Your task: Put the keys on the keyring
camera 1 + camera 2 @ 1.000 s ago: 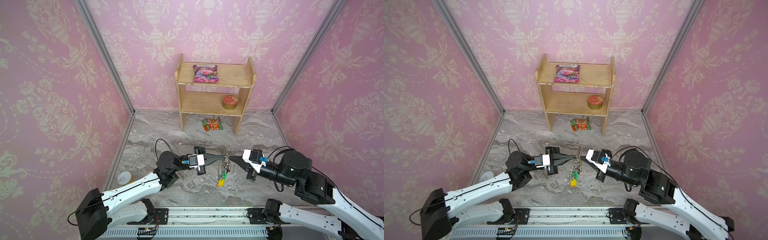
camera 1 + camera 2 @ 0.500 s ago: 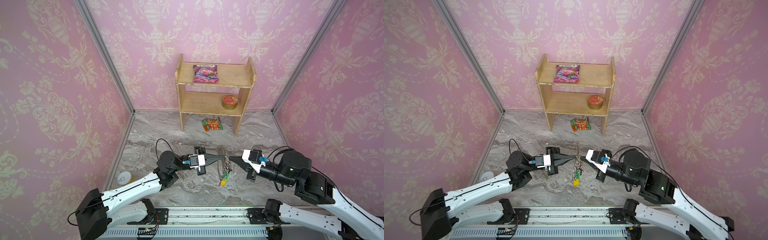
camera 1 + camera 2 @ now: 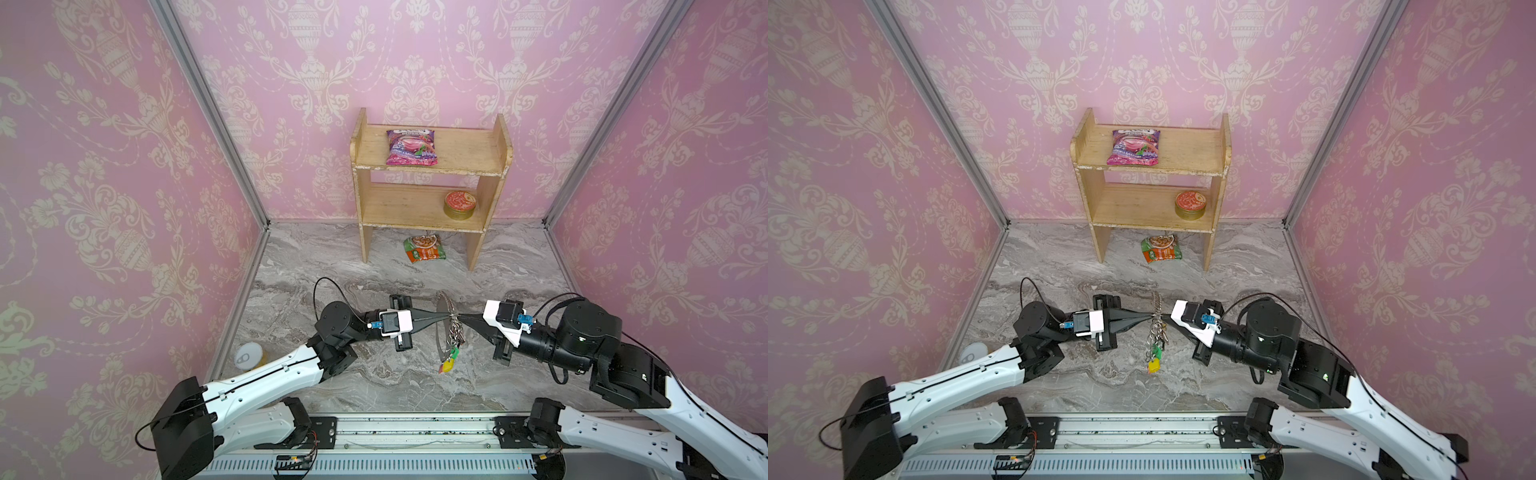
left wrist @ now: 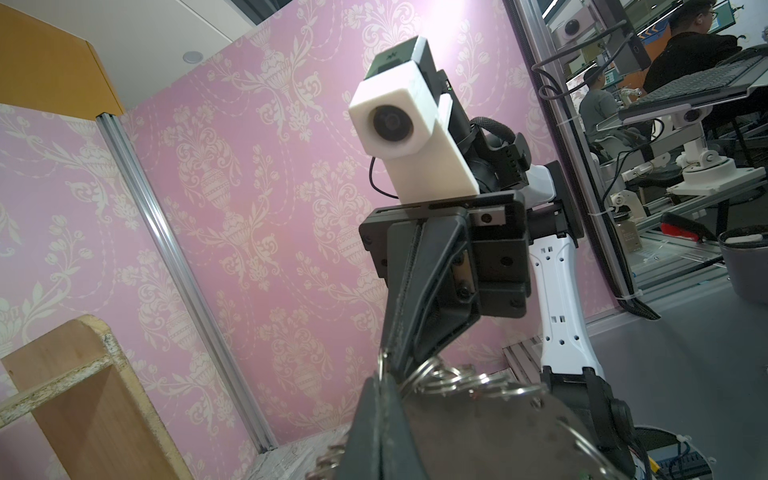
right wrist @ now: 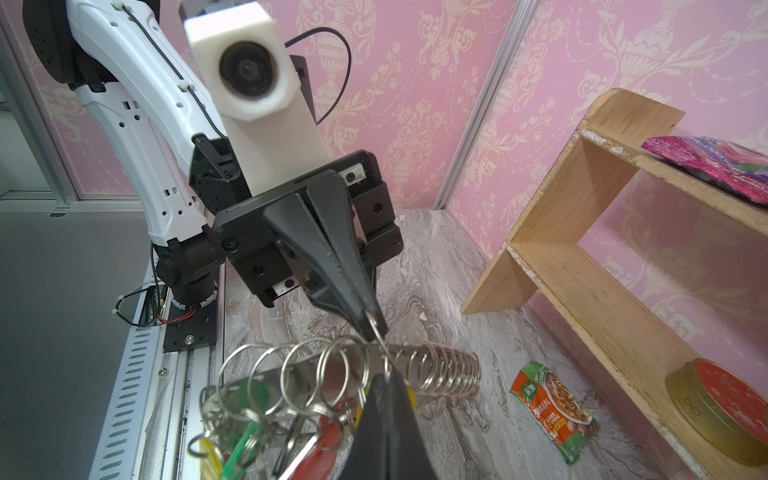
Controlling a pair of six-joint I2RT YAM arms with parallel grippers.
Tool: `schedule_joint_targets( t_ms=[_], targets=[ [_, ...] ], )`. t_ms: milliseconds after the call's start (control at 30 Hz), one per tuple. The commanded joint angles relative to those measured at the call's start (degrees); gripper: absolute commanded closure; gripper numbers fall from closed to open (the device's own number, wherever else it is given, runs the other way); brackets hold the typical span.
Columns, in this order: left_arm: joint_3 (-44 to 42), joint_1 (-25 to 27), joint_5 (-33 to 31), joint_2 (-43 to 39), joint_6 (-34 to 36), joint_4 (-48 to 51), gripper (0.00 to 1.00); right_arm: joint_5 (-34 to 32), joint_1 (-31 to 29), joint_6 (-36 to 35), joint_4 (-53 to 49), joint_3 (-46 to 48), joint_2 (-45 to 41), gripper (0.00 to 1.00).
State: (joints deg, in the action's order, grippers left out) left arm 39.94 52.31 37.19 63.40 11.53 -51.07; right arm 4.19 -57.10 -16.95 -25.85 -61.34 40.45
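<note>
The keyring (image 3: pixel 441 328) hangs edge-on above the marble floor at the middle in both top views (image 3: pixel 1156 302). My left gripper (image 3: pixel 447 318) and right gripper (image 3: pixel 460 318) meet tip to tip at it, both shut on one silver loop on its rim. The keys (image 3: pixel 449 360) dangle below with green and yellow tags. In the right wrist view the loops (image 5: pixel 440 370) line the band, and green, yellow and red-tagged keys (image 5: pixel 324 440) hang beside my right gripper (image 5: pixel 386 376). In the left wrist view the brown band (image 4: pixel 478 432) sits beside my left gripper (image 4: pixel 383 374).
A wooden shelf (image 3: pixel 430 183) stands at the back wall with a pink snack bag (image 3: pixel 411 146) on top and a round tin (image 3: pixel 460 204) below. An orange-green packet (image 3: pixel 424 248) lies under it. A can (image 3: pixel 248 356) stands by the left wall.
The keyring has turned slightly between the two tips and the hanging keys have swung a little. Both grippers stay shut in about the same place.
</note>
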Motion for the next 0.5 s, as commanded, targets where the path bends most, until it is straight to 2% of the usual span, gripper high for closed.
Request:
schedule_joint_targets(
  t_ms=[0,467],
  targets=[
    [1.54,0.60,1.13,-0.82,1.41,1.67,1.00,1.88,0.05,-0.95,3.12,-2.34,0.15,1.00],
    [1.59,0.68,0.78,-1.03,1.68,2.38,1.00,2.45,0.03,-0.92,3.40,-2.14,-0.19,1.00]
  ],
)
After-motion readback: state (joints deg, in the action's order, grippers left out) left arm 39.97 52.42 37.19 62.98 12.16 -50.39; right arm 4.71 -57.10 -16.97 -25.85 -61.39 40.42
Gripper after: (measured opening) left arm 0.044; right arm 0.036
